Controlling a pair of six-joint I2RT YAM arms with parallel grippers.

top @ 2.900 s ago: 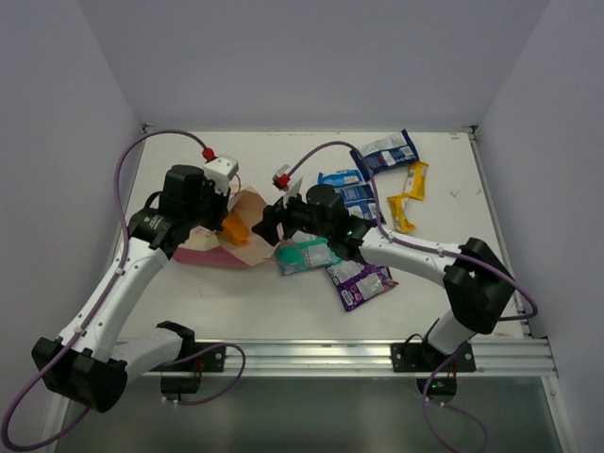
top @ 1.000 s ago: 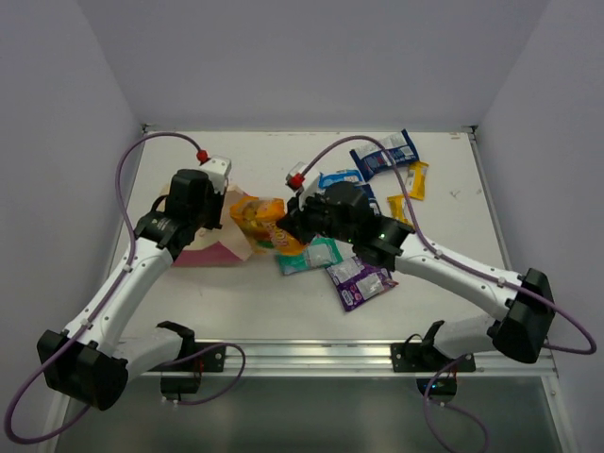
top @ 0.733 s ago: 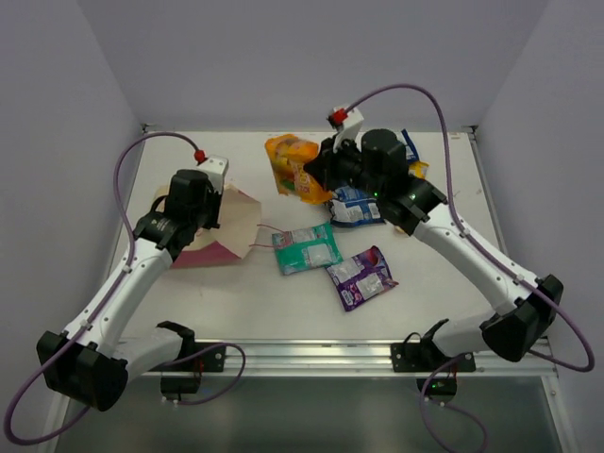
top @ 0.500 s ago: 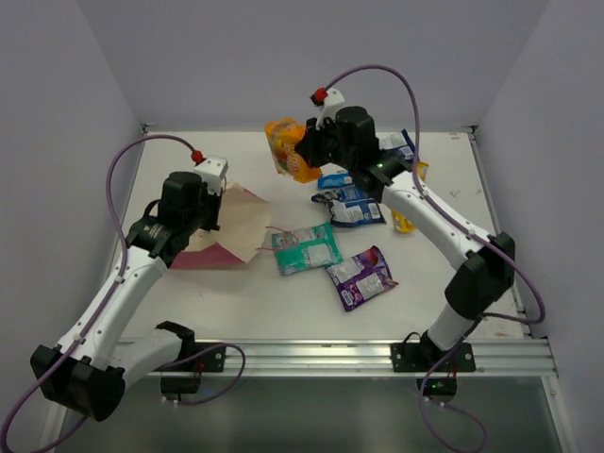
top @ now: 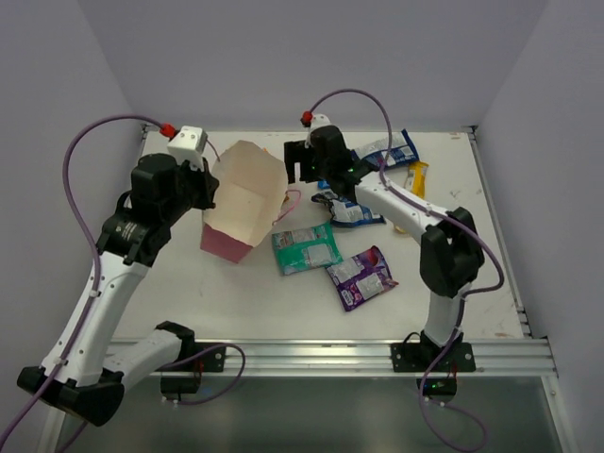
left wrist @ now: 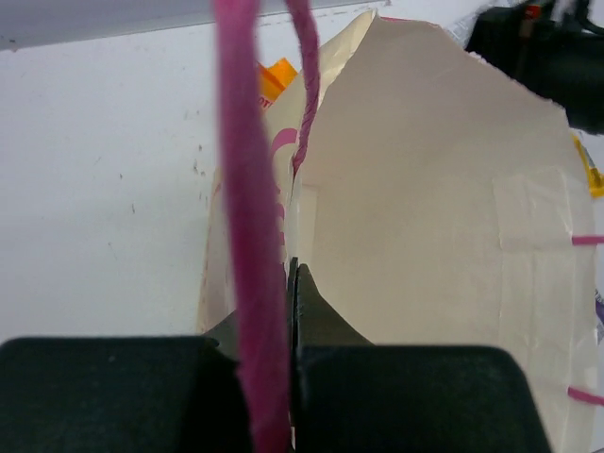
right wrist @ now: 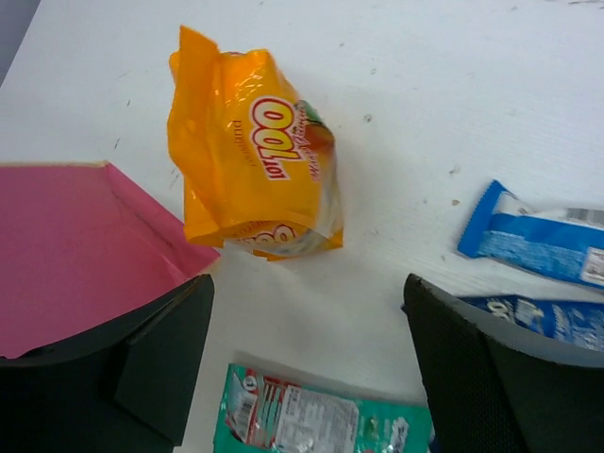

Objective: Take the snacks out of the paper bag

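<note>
A white surface [top: 236,302] is boxed in by plain pale walls [top: 283,66] on three sides. One paper bag [top: 243,193] is held tilted at the left, mouth upward, its rim pinched in the left jaws. The right jaws stand wide above one orange packet [right wrist: 255,170] lying flat. Also lying there are one teal packet [top: 307,249], one purple packet [top: 361,276], two yellow packets [top: 417,176] and at least two blue-and-white packets [top: 387,151].

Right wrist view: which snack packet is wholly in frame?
The glossy orange packet, ahead of the open right gripper. The teal-green packet is cut off at the bottom edge, the blue-and-white ones at the right edge.
</note>
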